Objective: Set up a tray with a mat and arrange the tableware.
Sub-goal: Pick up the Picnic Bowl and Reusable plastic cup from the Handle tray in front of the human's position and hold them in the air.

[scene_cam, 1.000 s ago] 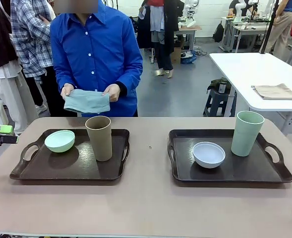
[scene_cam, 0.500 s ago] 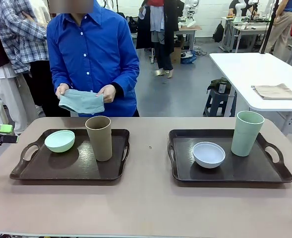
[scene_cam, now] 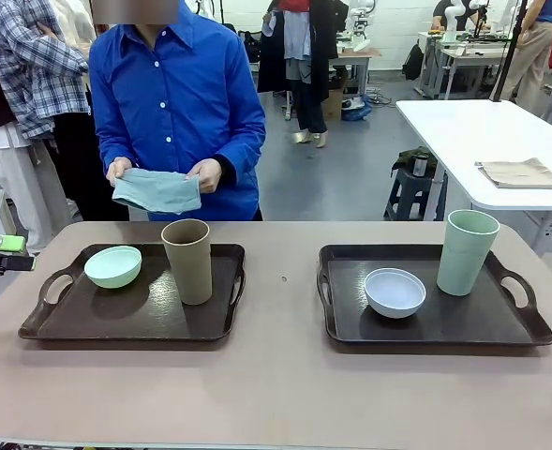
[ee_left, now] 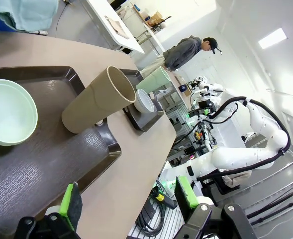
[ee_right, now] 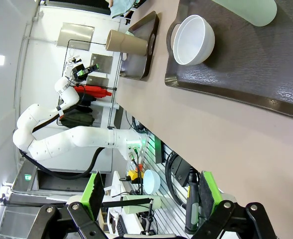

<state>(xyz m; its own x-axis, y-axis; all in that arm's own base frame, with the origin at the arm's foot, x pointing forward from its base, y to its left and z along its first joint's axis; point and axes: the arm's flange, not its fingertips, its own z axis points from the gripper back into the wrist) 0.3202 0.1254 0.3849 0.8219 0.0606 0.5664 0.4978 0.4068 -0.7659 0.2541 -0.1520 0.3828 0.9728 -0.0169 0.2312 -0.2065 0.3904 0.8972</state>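
Rough, smooth and soft are meeting here.
The left dark brown plastic tray [scene_cam: 126, 319] and the right dark brown plastic tray [scene_cam: 463, 323] are showing a rough skin; the tall brown cup [scene_cam: 189, 267] and tall pale green cup [scene_cam: 465, 253] are looking matt; the small mint green bowl [scene_cam: 112, 266] and small white bowl [scene_cam: 395, 292] are looking smooth; the grey-blue cloth [scene_cam: 156, 190] is hanging soft.
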